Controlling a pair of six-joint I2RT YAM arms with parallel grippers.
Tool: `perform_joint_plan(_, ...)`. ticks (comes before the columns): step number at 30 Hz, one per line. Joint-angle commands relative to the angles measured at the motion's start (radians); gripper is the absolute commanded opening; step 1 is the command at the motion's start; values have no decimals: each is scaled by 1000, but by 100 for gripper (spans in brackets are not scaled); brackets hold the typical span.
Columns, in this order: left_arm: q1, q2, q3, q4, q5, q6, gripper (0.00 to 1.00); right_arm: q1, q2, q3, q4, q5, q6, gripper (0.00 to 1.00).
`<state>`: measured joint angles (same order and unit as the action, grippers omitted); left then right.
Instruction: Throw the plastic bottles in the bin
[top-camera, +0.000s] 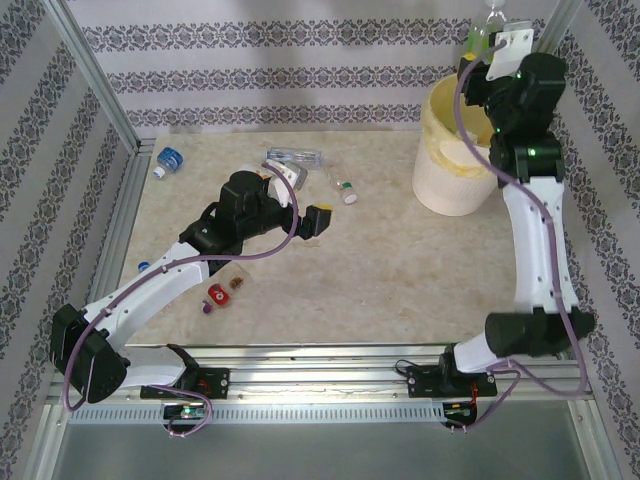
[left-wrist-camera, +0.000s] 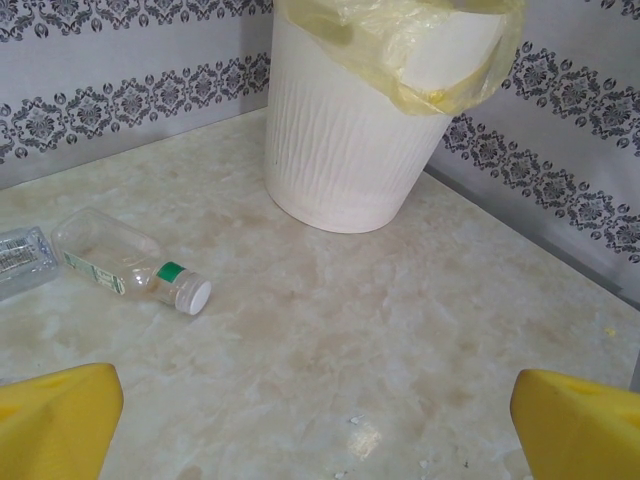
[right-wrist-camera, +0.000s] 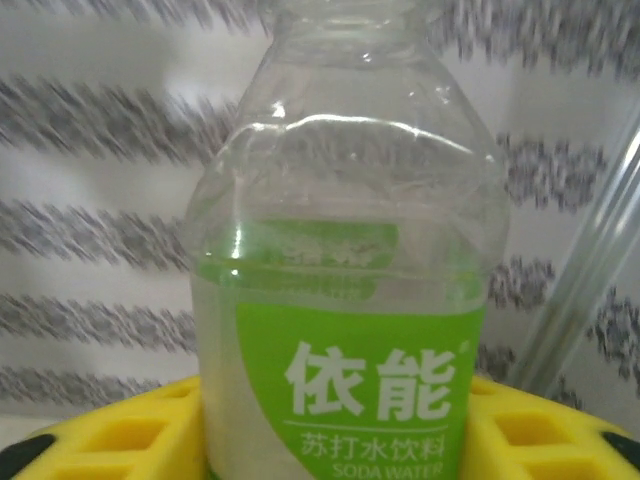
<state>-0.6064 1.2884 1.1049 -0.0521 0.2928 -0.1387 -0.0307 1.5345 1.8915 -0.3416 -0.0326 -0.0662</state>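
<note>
High at the back right, my right gripper (top-camera: 493, 52) is opening around an upright clear bottle with a green label (top-camera: 480, 36), above the far rim of the pale-yellow bin (top-camera: 452, 160). In the right wrist view that bottle (right-wrist-camera: 345, 330) stands between the yellow fingers (right-wrist-camera: 120, 440). My left gripper (top-camera: 318, 220) hangs open over the middle of the table, with nothing between its yellow fingertips (left-wrist-camera: 55, 420). Ahead of it lie a clear bottle with a white cap (left-wrist-camera: 130, 262) and the bin (left-wrist-camera: 350, 150). More bottles lie on the left half of the table: a crushed clear one (top-camera: 293, 160), a blue-labelled one (top-camera: 168, 160) and a red one (top-camera: 218, 294).
Patterned walls close the table on three sides, with a metal frame post (top-camera: 100, 75) at the back left. The bin is lined with a yellowish bag (left-wrist-camera: 440, 50). The white-capped bottle (top-camera: 345, 190) lies between the left gripper and the bin.
</note>
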Motion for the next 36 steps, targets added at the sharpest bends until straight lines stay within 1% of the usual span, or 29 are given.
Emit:
perform_joint_plan(1,12,-5,22,-4,-16,7,100,-37,118,86,-233,39,132,70)
perform_joint_plan(2,13,-4,28,-15,-21,8,100,-40,136,99,-264,45,144,74)
perform_joint_plan(4,13,-6,33,-30,-31,8,100,-40,140,109,-295,55,169,78)
perform_joint_plan(8,13,-23,26,-59,-55,6,100,-37,86,58,-248,32,185,85)
perform_joint_plan(15,23,-33,26,-138,-100,-41,100,-32,36,59,-309,-63,201,91)
perform_joint_plan(22,35,-14,55,-262,-132,-91,100,-6,33,89,-425,-158,226,95)
perform_joint_plan(25,44,-8,68,-338,-151,-122,100,24,16,77,-438,-194,227,98)
perform_joint_plan(28,54,-4,81,-441,-170,-151,100,60,-4,57,-444,-226,227,98)
perform_joint_plan(33,62,-16,77,-668,-249,-194,100,106,-35,13,-441,-266,257,98)
perform_joint_plan(36,76,-39,48,-775,-283,-241,100,127,-50,-18,-433,-273,264,98)
